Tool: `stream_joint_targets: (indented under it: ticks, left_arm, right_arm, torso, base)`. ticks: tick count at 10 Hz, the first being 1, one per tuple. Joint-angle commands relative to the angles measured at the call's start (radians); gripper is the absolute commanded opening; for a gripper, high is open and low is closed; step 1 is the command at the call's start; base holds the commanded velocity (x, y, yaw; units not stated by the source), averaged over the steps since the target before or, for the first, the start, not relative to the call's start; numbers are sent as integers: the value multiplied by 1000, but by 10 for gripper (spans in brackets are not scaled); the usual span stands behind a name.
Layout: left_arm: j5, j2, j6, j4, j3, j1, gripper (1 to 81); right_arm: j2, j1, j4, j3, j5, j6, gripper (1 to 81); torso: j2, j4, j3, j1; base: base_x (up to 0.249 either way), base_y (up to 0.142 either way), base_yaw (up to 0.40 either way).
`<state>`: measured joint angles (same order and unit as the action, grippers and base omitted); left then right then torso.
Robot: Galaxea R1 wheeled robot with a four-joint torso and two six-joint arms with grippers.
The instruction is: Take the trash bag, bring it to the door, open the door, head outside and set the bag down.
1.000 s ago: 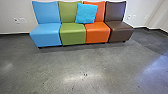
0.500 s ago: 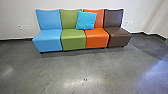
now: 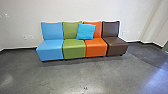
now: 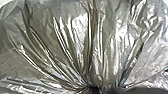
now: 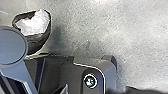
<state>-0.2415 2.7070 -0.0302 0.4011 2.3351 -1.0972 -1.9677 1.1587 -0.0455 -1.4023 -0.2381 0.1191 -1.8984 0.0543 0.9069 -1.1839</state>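
Note:
Translucent, shiny plastic of the trash bag (image 4: 82, 37) spreads in large folds across the left wrist view. Its pleats draw together into a tight bunch, where my left gripper (image 4: 100, 89) is shut on it. The bag's contents cannot be made out. In the right wrist view a dark part of my right gripper (image 5: 150, 91) shows along the edge, over bare grey floor; whether it is open or shut cannot be told.
Blue (image 3: 51, 48), green (image 3: 74, 47), orange (image 3: 96, 46) and brown (image 3: 113, 45) chairs stand joined along the white wall (image 3: 75, 10), with a turquoise cushion (image 3: 85, 31). A dark open container (image 5: 40, 42) holding white crumpled material stands on the floor (image 5: 120, 32) beside the robot's base.
The whole head view has shifted: the camera has moved, and more wall now shows above the chairs, which look slightly smaller. The cushion keeps its place on them.

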Motion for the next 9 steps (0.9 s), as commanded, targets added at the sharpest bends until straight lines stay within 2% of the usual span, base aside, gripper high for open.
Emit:
stream_joint_targets:
  ticks: [1, 3, 4, 5, 7, 9]
  left_arm:
    - [-71, -16, 0, 10, -6, 61, 10]
    - [-71, -15, 1, -2, 0, 46, 10]
    - [-71, -9, 0, -13, 21, 29, 10]
    - [-70, 2, 1, -13, 59, 13, 10]
    - [-65, 8, 1, -25, 63, -11, 10]
    - [-65, 50, 1, -82, 64, -52, 10]
  right_arm:
    - [31, -44, 16, -15, -56, -6, 811]
    - [8, -43, 16, -30, -56, -7, 811]
    - [-6, -40, 16, -33, -56, -7, 811]
    - [-26, -32, 15, -41, -56, -7, 811]
    - [-61, -12, 7, -65, -59, -6, 811]
    - [-93, 28, 10, -110, -56, -6, 811]
  torso:
    - [94, 0, -92, 60]
    - [166, 0, -160, 108]
    - [199, 0, -101, 130]
    - [224, 0, -121, 147]
    - [278, 0, -135, 182]
    - [349, 0, -137, 227]
  base:
    - [0, 0, 0]
    - [0, 0, 0]
    - [0, 0, 0]
    - [0, 0, 0]
    - [0, 0, 0]
    - [0, 0, 0]
